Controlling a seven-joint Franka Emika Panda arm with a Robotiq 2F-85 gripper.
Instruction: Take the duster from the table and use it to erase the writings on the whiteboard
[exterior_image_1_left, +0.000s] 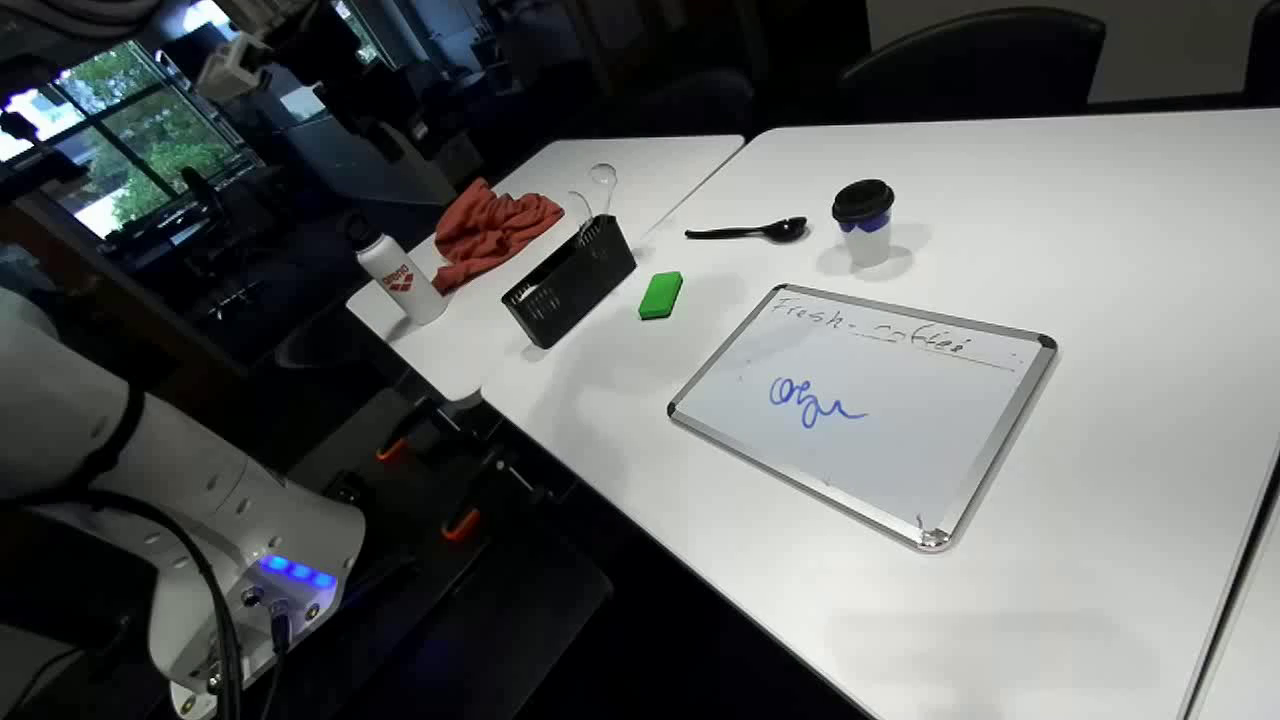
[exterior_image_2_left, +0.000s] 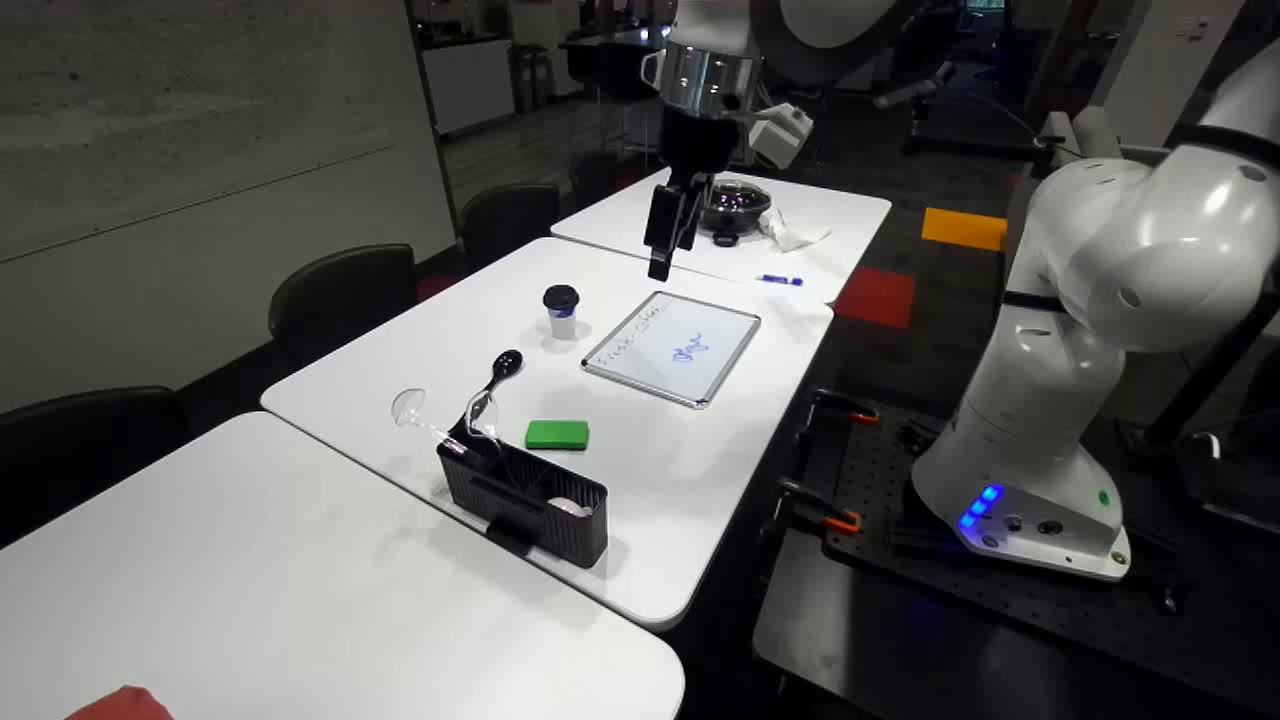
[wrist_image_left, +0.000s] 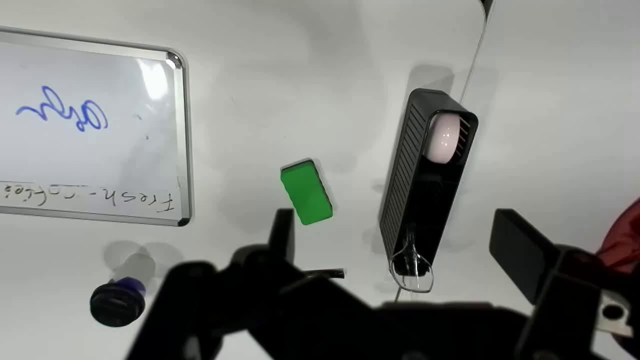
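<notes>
Green on the table (wrist_image_left: 250, 110), the duster (wrist_image_left: 306, 192) is seen ungrasped at ten o'clock from the wide-spread gripper (wrist_image_left: 400, 245) in the wrist view. Writings (wrist_image_left: 52, 104) are borne by the whiteboard (wrist_image_left: 95, 150); pickup and erasing both seem undone.

Wall (exterior_image_2_left: 200, 150): grey, behind dark chairs (exterior_image_2_left: 345, 285). Table (exterior_image_2_left: 300, 600): white, in adjoining sections, chairs along the wall side. Counter (exterior_image_2_left: 468, 85): white-fronted, beyond the chairs. Floor (exterior_image_2_left: 890, 360): dark, with a red patch (exterior_image_2_left: 880, 298). Window (exterior_image_1_left: 135, 135): multi-paned, green foliage outside. Lighting: bright on the table, dim beyond it.
</notes>
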